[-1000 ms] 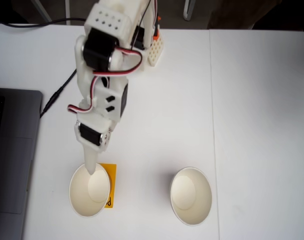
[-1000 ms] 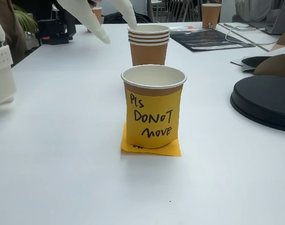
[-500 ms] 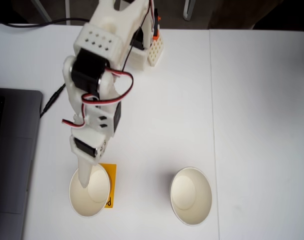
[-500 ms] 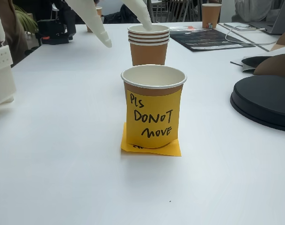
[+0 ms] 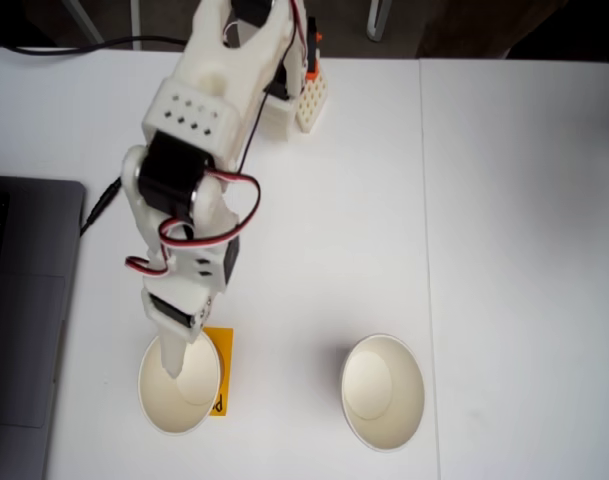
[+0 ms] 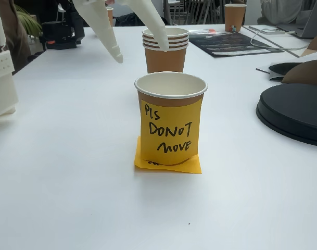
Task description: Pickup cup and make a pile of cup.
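Cups nested in a pile (image 6: 165, 49) stand beyond our spread fingers (image 6: 115, 51), one fingertip over the labelled cup (image 6: 170, 117), which sits nearer on the desk (image 6: 70, 172).

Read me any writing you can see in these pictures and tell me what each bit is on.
"Pls DONOT move": handwritten in black on the yellow label stuck to the near cup.
A black mark on the yellow sticky note in a fixed view from above: too small to read.
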You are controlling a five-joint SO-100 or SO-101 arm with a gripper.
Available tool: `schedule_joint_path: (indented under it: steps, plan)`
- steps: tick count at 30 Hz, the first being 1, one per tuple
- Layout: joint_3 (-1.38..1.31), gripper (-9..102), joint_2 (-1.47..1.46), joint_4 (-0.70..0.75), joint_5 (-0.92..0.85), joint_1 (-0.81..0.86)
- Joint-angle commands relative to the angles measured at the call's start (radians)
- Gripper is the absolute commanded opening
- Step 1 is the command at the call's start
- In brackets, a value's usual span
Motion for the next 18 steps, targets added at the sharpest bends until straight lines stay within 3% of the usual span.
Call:
schedule_joint_path:
  steps: [1,18]
  plan:
    - [-0.11,31,0.006,0.049,0.003,0.012]
    - [-0.276,31,-0.179,0.064,0.006,0.014]
